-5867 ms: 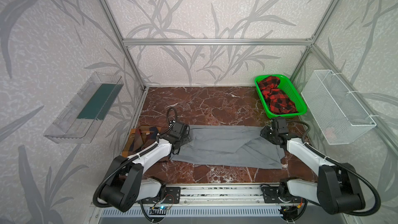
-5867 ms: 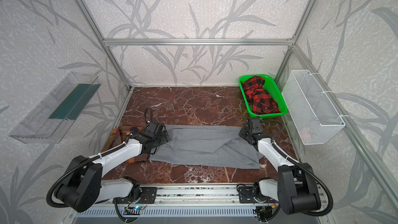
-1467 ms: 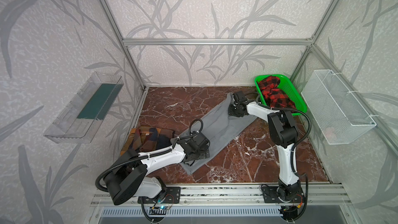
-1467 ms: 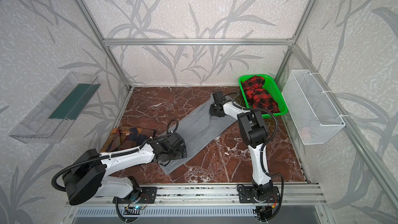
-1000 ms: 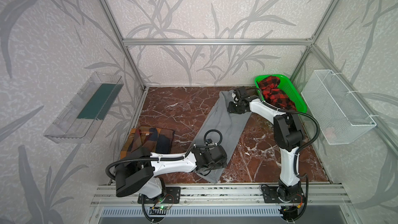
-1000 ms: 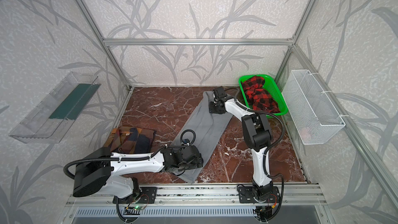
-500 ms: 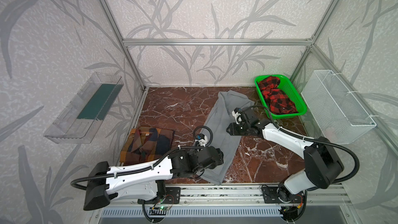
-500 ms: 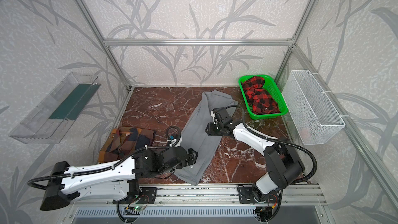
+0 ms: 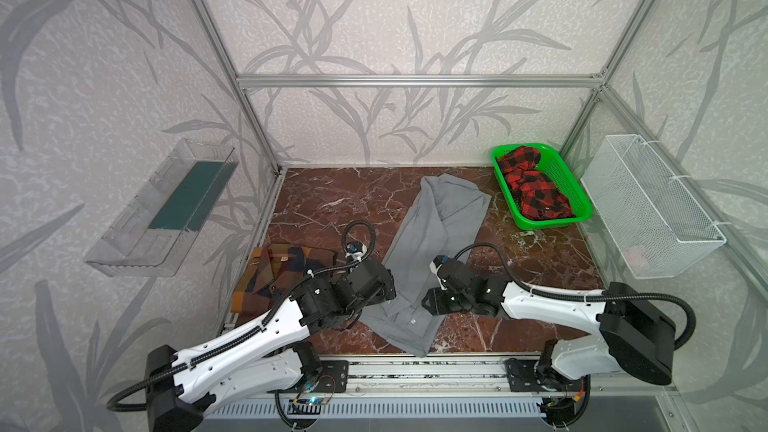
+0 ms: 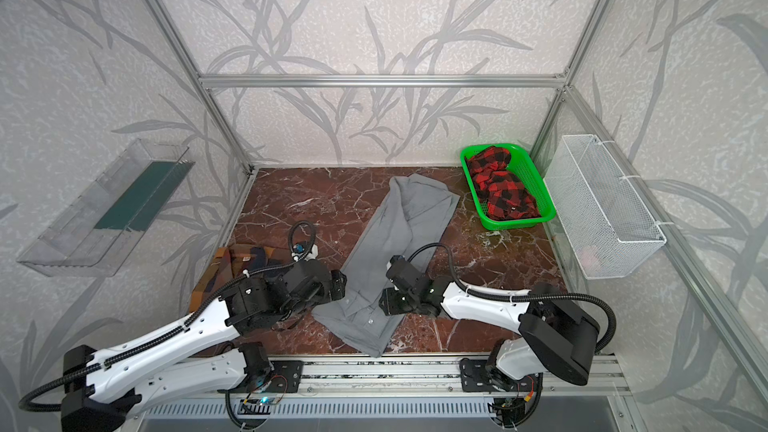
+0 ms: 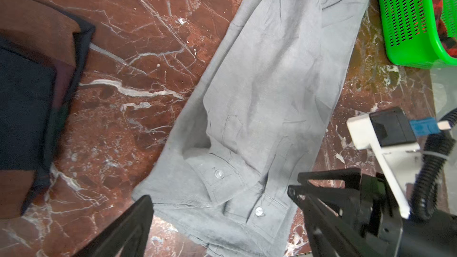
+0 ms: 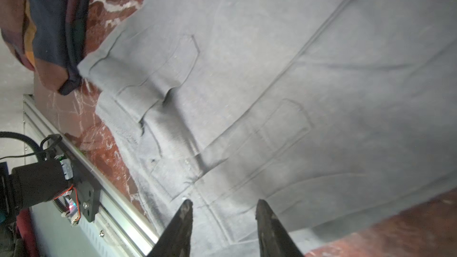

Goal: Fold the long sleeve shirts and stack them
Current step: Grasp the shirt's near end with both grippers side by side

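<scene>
The grey long sleeve shirt (image 9: 436,234) (image 10: 395,226) lies folded into a long strip, running from the back of the marble table to its front edge. Its buttoned cuffs (image 11: 237,194) are at the front end. The colour-block long sleeve shirt (image 9: 270,276) (image 10: 232,259) lies folded at the front left. My left gripper (image 9: 384,286) (image 11: 220,194) stands wide open at the strip's left edge, over the cuffs, holding nothing. My right gripper (image 9: 430,303) (image 12: 223,203) hovers open over the strip's right edge, with flat cloth (image 12: 272,70) under its fingers.
A green basket (image 9: 573,197) holding red and black checked cloth stands at the back right. A white wire basket (image 9: 648,209) hangs on the right wall and a clear tray (image 9: 162,209) on the left wall. A metal rail (image 9: 415,371) runs along the front edge.
The grey shirt was swung from lying crosswise to lying front to back. In the last half second my right gripper came forward along the strip and my left gripper drew slightly left.
</scene>
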Robot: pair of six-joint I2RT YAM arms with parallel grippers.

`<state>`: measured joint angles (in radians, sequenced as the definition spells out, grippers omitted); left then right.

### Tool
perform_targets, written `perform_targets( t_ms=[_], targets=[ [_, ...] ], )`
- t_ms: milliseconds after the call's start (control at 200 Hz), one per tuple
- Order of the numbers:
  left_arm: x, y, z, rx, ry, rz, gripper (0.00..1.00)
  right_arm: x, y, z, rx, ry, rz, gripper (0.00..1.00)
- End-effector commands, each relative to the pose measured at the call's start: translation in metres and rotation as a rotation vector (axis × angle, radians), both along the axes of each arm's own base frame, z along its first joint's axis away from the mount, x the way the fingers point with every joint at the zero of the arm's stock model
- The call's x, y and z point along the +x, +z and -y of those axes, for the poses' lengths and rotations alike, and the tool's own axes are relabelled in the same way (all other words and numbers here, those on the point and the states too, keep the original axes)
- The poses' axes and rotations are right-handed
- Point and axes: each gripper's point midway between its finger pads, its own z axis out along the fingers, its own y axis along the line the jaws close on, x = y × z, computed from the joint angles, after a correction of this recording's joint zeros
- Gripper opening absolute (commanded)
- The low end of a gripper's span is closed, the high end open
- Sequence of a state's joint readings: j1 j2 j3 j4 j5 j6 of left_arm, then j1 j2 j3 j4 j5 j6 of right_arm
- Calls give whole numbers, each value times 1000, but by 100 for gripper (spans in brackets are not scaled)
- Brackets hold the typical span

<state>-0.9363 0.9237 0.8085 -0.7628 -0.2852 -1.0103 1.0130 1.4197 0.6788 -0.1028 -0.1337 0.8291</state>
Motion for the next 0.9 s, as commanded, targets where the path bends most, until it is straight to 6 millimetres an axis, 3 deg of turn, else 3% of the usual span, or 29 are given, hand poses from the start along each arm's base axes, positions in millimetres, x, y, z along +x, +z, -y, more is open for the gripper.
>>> perform_targets(
  t_ms=[0,210,365,645,895],
  targets=[
    [2,-4,-12,52,-44,17,95,-4,-7,-12,-3,-20,7,43],
    [7,-16,-13,55,-47,-15,95,-14,-40,4,-106,-38,-44,43],
    [4,-26,-12,41,-50,-42,95,-20,-49,38,-204,-65,-43,43],
    [-7,-47,11,-106,-85,-105,95,-10,-39,113,-281,-173,2,43],
    [-19,-69,42,-297,-104,-195,95,-3,-7,137,-205,-187,81,43]
  ],
)
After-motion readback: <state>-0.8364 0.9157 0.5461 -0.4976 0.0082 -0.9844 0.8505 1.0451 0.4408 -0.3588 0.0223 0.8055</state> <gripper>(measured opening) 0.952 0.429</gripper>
